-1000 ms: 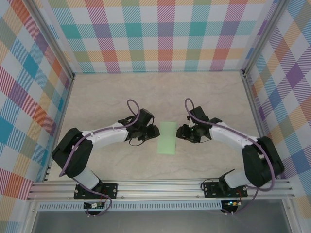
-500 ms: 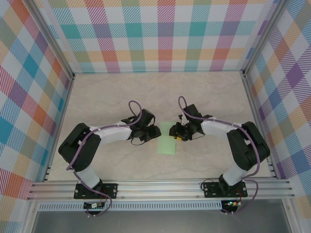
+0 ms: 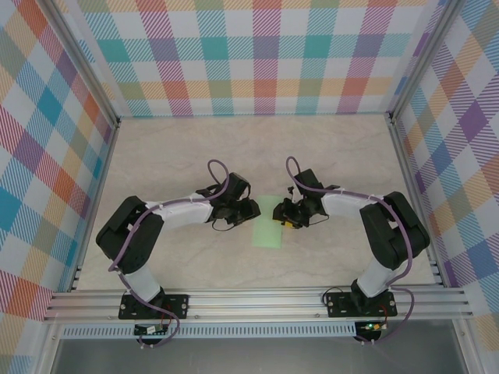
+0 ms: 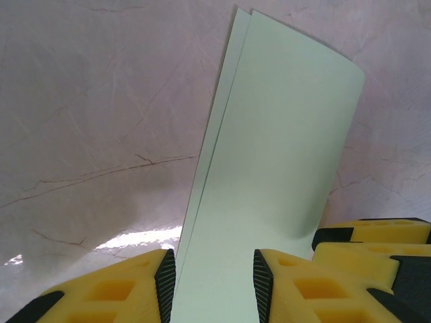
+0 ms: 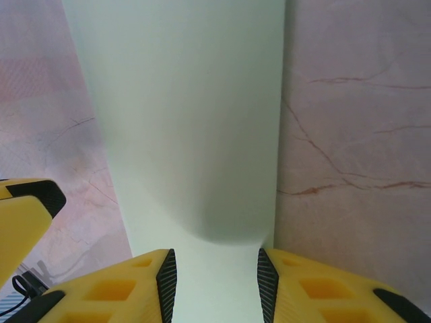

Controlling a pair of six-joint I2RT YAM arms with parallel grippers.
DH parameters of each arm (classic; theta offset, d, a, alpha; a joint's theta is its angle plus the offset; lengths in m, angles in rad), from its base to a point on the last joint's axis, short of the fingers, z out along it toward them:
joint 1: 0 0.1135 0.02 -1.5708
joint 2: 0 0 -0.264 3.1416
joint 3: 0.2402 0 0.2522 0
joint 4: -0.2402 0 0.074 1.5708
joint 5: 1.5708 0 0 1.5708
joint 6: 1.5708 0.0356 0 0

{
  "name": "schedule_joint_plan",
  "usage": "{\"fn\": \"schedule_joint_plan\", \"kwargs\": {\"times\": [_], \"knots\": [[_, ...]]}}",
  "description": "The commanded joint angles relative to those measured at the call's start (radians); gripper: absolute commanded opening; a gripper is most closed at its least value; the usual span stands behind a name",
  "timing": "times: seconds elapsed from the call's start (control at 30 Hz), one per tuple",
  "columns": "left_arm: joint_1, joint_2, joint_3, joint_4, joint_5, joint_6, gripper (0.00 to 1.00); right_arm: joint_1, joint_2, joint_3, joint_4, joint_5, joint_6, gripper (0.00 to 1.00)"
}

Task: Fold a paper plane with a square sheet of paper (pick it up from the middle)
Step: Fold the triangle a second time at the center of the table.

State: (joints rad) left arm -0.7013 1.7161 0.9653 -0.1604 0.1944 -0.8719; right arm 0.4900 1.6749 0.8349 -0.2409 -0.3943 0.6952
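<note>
The square sheet of paper [image 3: 268, 227] lies flat on the marble table, folded into a narrow pale mint-green rectangle. Its two layers sit slightly offset along one long edge in the left wrist view [image 4: 283, 155]. My left gripper [image 3: 248, 209] is at the paper's far left edge, and my right gripper [image 3: 279, 211] is over its far right edge. In the left wrist view the left gripper [image 4: 210, 282] is open, its pads spanning only part of the sheet's width. In the right wrist view the right gripper [image 5: 215, 282] is also open, with the paper [image 5: 188, 121] lying beneath the gap.
Plaid walls [image 3: 265, 54] enclose the table on three sides. An aluminium rail [image 3: 257, 302] runs along the near edge by the arm bases. Bare marble [image 3: 257, 148] stretches behind the grippers. The right gripper's yellow finger [image 4: 370, 243] shows in the left wrist view.
The right arm has swung left, bringing its gripper from beside the paper to over its far right edge, and its jaws narrowed slightly. The left arm has shifted only slightly.
</note>
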Motion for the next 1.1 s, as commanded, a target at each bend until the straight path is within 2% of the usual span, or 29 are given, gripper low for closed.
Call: {"fn": "schedule_joint_plan", "kwargs": {"times": [0.0, 0.33, 0.63, 1.07], "knots": [[0.012, 0.023, 0.020, 0.005, 0.019, -0.007, 0.38, -0.008, 0.023, -0.022, 0.030, -0.008, -0.001, 0.39], [0.011, 0.042, 0.024, 0.002, 0.023, -0.007, 0.38, -0.016, 0.029, -0.042, 0.041, -0.011, -0.002, 0.39], [0.011, 0.079, 0.032, 0.061, 0.085, -0.007, 0.38, -0.018, 0.040, -0.049, 0.041, -0.015, -0.002, 0.38], [0.011, 0.106, 0.033, 0.099, 0.120, -0.006, 0.39, -0.020, 0.044, -0.051, 0.047, -0.021, 0.000, 0.38]]}}
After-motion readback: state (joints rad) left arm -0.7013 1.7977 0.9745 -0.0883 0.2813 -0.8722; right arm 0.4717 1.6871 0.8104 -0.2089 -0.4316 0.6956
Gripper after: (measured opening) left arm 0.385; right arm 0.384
